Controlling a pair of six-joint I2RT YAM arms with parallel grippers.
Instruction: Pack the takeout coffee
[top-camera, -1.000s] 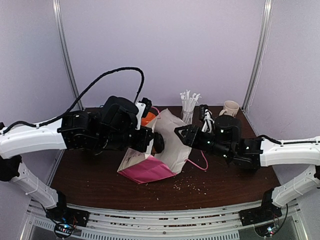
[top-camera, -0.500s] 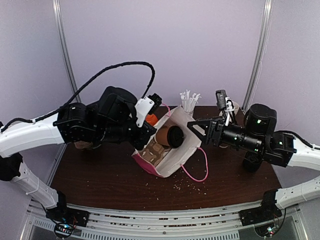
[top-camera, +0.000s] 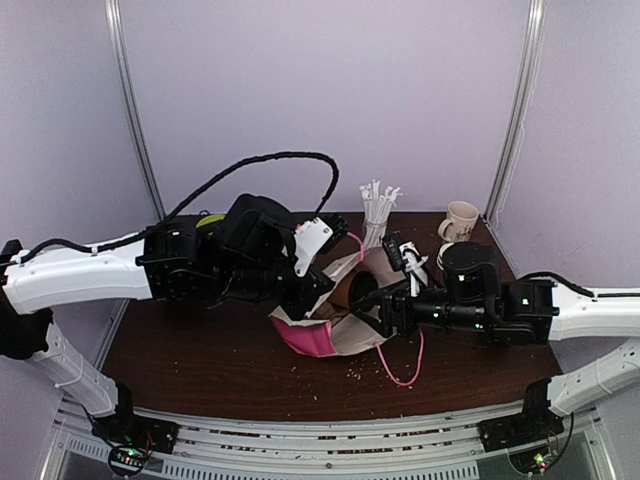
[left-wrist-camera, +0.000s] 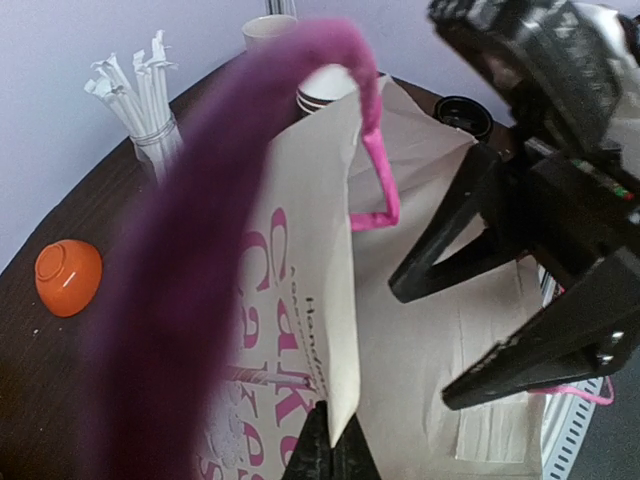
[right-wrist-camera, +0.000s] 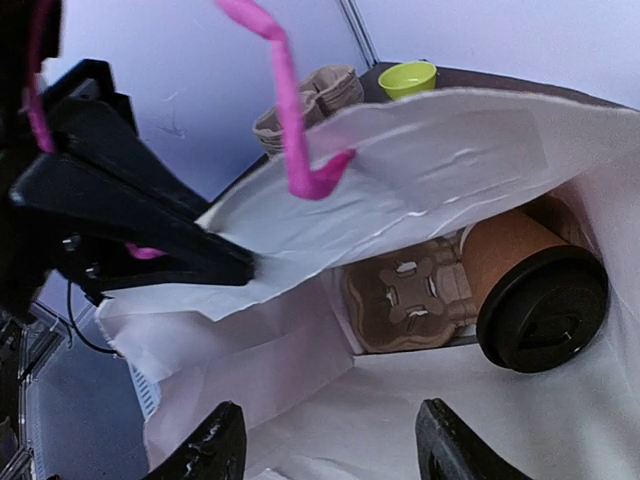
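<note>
In the middle of the table (top-camera: 180, 360) a white paper bag (top-camera: 318, 338) with pink sides leans over, its mouth turned toward the right arm; the left gripper (left-wrist-camera: 330, 445) is pinched tight on the bag's upper paper edge and holds that side up, with one pink cord handle (left-wrist-camera: 372, 150) arching close past its camera; the right gripper (right-wrist-camera: 330, 405) sits at the bag's mouth with its fingers spread apart and nothing between them, pointing into the bag; deep inside the bag lies the coffee cup (right-wrist-camera: 510, 250), brown paper, on its side, its black lid (right-wrist-camera: 543, 312) on and facing the opening; just beside the cup, toward the left arm's side of the bag, a piece of moulded cardboard cup carrier (right-wrist-camera: 405, 295) rests against the bag's bottom; behind the bag, a bundle of wrapped straws (top-camera: 377, 205) stands upright in a glass, and further right of it a cream mug (top-camera: 460, 218) stands near the table's back corner; an orange bowl (left-wrist-camera: 68, 277) lies upside down behind the bag on the left arm's side, and a small green cup (right-wrist-camera: 408, 78) stands beyond the bag's left edge; in front of the bag crumbs (top-camera: 380, 372) are scattered over the dark wood.
</note>
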